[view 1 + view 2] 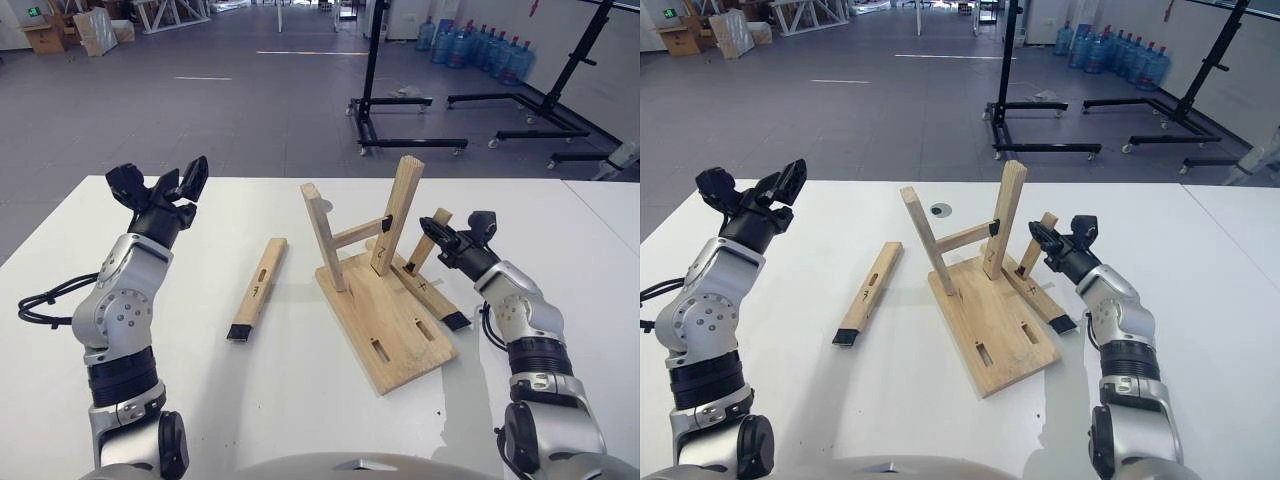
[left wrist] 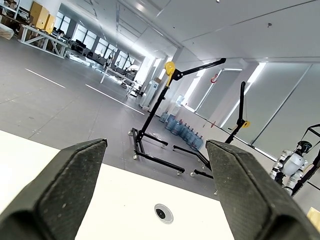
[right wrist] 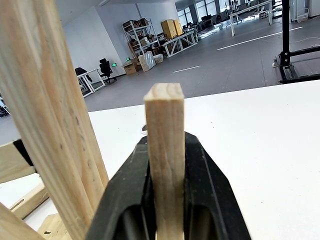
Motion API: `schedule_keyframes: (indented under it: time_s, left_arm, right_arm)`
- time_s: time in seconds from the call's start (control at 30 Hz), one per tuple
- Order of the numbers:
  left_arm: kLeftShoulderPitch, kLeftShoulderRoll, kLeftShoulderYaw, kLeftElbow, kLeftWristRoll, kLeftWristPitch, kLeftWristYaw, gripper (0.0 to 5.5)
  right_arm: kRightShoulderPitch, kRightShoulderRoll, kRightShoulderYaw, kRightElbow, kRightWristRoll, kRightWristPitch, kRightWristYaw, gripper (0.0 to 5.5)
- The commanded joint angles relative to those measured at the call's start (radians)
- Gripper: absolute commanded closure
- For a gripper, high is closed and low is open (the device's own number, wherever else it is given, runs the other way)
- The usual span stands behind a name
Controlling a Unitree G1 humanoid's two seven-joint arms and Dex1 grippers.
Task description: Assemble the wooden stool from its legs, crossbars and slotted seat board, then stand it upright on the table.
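Observation:
The slotted seat board (image 1: pixel 385 335) lies flat on the white table (image 1: pixel 300 400). Two legs stand in it: a tilted one (image 1: pixel 325 238) and a taller one (image 1: pixel 398 212), joined by a crossbar (image 1: pixel 357 235). A third leg (image 1: pixel 432 297) lies along the board's right edge. A fourth leg (image 1: pixel 258 287) lies loose to the left. My right gripper (image 1: pixel 441 238) is shut on a short wooden piece (image 3: pixel 165 145) leaning beside the taller leg. My left gripper (image 1: pixel 162 190) is raised over the table's back left, open and empty, its pads (image 2: pixel 55 200) wide apart.
A black cable (image 1: pixel 40 295) loops from my left arm. A round hole (image 1: pixel 940 210) sits in the tabletop behind the stool. A second table (image 1: pixel 612 205) adjoins at the right. Black wheeled frames (image 1: pixel 410 140) and water bottles (image 1: pixel 480 45) stand on the floor beyond.

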Motion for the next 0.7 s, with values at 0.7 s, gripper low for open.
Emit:
schedule_keyframes:
  time_s: [0.7]
  left_arm:
    - [0.003,-0.007,-0.012,-0.008,-0.003,0.000,0.003,1.87]
  right_arm:
    - [0.025,0.025,-0.051,-0.041,0.014,0.083,0.014,5.11]
